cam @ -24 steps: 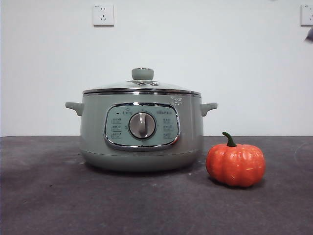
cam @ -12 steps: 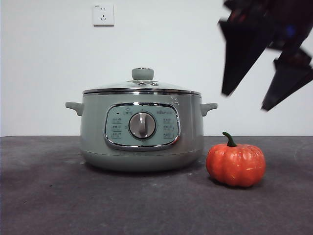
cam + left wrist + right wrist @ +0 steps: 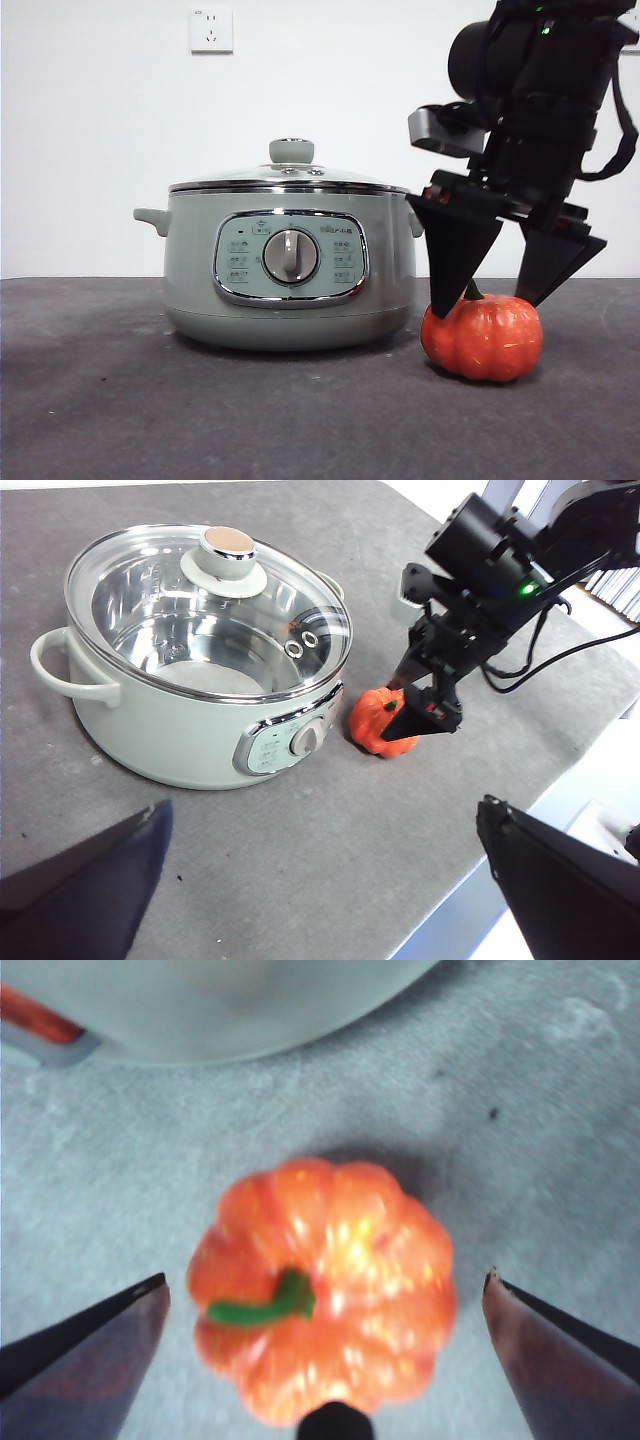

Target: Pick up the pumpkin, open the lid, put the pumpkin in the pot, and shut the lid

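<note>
Dark grey table (image 3: pixel 120 400); white wall (image 3: pixel 90 150), socket (image 3: pixel 211 30)

Bare table (image 3: pixel 120 400) flanks the pumpkin (image 3: pixel 482 337), except where the pot (image 3: pixel 290 270) stands close.

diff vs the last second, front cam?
The right gripper came in from the upper right and dropped over the pumpkin; its open jaws now straddle it, tips level with the pumpkin's top, nothing gripped yet. The pumpkin, pot and lid are unmoved, lid closed. The left gripper waits, open.
</note>
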Controlling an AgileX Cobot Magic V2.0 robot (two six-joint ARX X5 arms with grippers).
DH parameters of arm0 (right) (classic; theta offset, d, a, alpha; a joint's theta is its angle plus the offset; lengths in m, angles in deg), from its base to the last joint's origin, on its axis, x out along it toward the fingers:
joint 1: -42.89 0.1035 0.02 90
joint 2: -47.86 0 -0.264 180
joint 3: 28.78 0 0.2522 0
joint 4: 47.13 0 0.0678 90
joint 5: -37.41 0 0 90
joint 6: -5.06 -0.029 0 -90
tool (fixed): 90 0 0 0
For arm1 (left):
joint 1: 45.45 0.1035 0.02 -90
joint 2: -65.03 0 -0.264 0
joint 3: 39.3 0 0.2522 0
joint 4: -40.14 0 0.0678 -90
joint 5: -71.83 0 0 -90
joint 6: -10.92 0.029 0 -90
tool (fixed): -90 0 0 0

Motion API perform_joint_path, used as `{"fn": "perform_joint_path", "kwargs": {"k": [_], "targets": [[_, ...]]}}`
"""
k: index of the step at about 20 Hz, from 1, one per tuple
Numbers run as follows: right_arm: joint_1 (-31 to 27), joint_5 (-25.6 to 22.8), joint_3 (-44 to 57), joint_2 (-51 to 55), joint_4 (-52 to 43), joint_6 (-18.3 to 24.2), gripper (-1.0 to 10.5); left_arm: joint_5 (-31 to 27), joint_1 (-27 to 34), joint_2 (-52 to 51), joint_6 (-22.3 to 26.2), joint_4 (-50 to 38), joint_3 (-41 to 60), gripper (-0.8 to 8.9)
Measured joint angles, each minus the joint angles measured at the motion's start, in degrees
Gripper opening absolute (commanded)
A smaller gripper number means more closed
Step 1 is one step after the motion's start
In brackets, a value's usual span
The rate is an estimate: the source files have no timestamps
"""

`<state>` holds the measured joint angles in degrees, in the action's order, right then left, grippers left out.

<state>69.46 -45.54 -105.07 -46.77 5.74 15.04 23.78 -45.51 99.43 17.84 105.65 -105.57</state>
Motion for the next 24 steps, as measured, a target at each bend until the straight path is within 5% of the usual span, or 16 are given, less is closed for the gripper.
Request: {"fn": "perform_joint_path", "kwargs": {"k": [4, 8, 14, 20, 24], "targets": [[0.2, 0.0, 0.0, -2.2, -1.2, 0.1, 7.1, 0.0, 0.0, 0.0, 0.0, 0.0, 0.0, 7.51], [0.5, -1.2, 0.0, -3.1, -1.2, 0.1, 5.8, 0.0, 0.0, 0.0, 0.0, 0.0, 0.0, 7.51], [0.5, -1.2, 0.0, -3.1, -1.2, -0.3, -0.2, 0.0, 0.0, 0.0, 0.0, 0.0, 0.0, 7.51], [0.4, -1.2, 0.0, -2.4, 0.3, -1.9, -0.1, -1.9, 0.0, 0.0, 0.0, -0.5, 0.0, 7.51], [0.4, -1.2, 0.0, 7.3, 1.1, -3.7, -0.1, -2.0, -0.3, 2.6, -0.7, -6.0, 0.0, 7.51]]}}
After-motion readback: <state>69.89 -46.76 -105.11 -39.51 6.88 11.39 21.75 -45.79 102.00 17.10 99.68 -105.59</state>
